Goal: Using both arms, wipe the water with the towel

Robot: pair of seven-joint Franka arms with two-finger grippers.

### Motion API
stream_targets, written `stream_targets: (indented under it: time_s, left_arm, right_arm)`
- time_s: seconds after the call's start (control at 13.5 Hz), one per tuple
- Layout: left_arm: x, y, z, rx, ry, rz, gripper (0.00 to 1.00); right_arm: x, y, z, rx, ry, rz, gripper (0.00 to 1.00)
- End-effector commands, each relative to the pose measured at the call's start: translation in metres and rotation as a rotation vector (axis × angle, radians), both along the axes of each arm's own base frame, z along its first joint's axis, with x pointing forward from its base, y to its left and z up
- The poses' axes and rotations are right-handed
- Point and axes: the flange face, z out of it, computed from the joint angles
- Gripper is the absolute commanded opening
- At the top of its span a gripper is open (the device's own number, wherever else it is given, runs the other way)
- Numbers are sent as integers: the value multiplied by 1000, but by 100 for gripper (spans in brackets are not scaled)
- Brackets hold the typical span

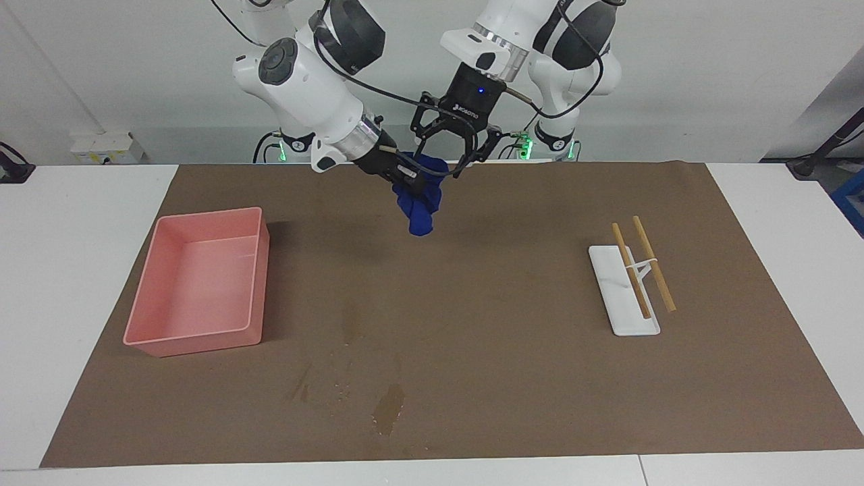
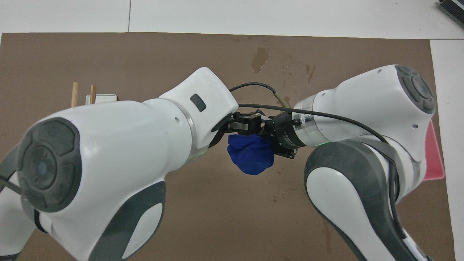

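I'm holding the crumpled royal-blue cloth towel (image 1: 420,202) in the air in the right gripper (image 1: 413,183), jaws clamped on it, left gripper (image 1: 448,150) spread open just above, and the dark glossy water blotches (image 1: 388,410) are lying far down-table on the brown mat (image 1: 526,351).

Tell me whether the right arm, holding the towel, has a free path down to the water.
Probably yes. The right gripper holds the towel up over bare mat; nothing stands on the way to the water. The open left gripper is above it.
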Motion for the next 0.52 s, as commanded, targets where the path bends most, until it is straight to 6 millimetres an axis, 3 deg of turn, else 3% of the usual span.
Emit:
stream_targets:
  time_s: [0.0, 0.07, 0.22, 0.3, 0.44]
  left_arm:
    - [9, 38, -7, 71, 74, 50, 100]
    - [11, 55, -12, 106, 123, 68, 100]
    - [-1, 68, -21, 213, 186, 48, 100]
    - [-7, 73, -31, 273, 187, 47, 100]
    - [-21, 82, -52, 319, 211, 50, 100]
  right_arm:
    - [-2, -37, -1, -100, -95, 233, 0]
    - [3, -58, -5, -134, -133, 330, 0]
    - [17, -97, -17, -161, -215, 481, 0]
    - [23, -102, -23, -177, -252, 512, 0]
    - [36, -89, -47, -281, -307, 581, 0]
